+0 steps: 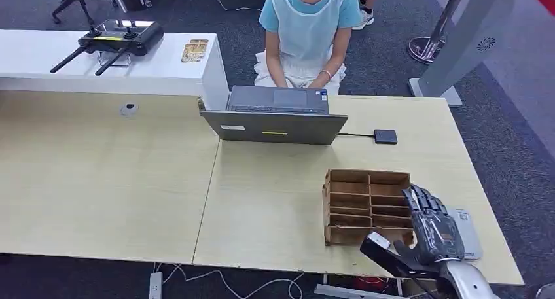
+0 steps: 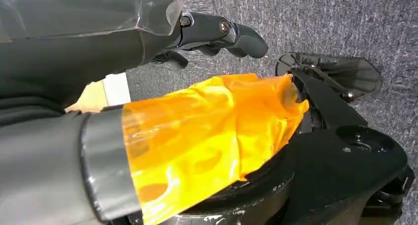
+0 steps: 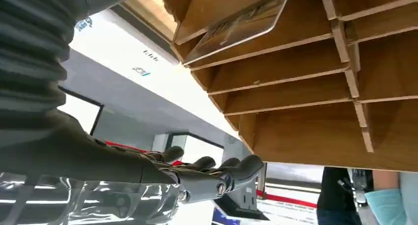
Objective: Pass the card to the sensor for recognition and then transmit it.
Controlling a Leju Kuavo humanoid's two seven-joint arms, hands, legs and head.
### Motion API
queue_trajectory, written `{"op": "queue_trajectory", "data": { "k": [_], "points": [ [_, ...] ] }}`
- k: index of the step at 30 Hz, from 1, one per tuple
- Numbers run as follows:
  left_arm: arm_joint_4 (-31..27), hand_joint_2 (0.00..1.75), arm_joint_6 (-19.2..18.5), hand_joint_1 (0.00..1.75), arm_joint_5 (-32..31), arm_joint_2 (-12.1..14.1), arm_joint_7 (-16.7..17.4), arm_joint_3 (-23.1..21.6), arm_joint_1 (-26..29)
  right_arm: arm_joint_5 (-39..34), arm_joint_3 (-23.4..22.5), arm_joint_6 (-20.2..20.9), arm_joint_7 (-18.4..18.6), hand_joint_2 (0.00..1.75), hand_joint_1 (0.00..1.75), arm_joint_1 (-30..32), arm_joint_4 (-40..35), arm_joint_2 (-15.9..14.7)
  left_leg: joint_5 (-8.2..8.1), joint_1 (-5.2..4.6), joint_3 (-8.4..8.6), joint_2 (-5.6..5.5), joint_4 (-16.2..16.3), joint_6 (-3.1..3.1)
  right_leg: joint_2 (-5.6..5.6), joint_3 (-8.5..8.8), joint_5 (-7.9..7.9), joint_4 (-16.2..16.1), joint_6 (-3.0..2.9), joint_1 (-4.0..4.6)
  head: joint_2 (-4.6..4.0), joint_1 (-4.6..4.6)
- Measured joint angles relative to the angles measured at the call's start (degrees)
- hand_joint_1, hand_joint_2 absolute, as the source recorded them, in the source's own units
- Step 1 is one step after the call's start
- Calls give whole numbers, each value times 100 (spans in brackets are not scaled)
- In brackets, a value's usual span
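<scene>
Grey open laptop (image 1: 275, 114) across my pale wooden table (image 1: 105, 181), person in light blue top (image 1: 307, 24) seated behind it, black remote controller with antennas (image 1: 118, 40) on white counter (image 1: 163, 73).

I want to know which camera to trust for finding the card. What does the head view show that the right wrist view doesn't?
Head view alone: the desk, the laptop, a small black box wired to it.

Right wrist view alone: a card lying in one slot of the rack.

Both: the wooden rack, the right hand beside it holding nothing, and the person seated opposite.
</scene>
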Motion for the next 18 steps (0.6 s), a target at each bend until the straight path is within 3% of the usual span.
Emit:
{"op": "queue_trajectory", "data": {
  "k": [4,18],
  "points": [
    [0,0,2,0,-20,0,31,28,-1,72,39,35,-13,175,14,-82,57,20,0,0,0,0,0,0,1,0,0,0,0,0,-2,0],
    [0,0,-11,0,-24,9,31,72,-7,92,140,98,-78,175,9,-242,188,61,0,0,0,0,0,0,1,0,0,0,0,0,-2,-2]
  ]
}}
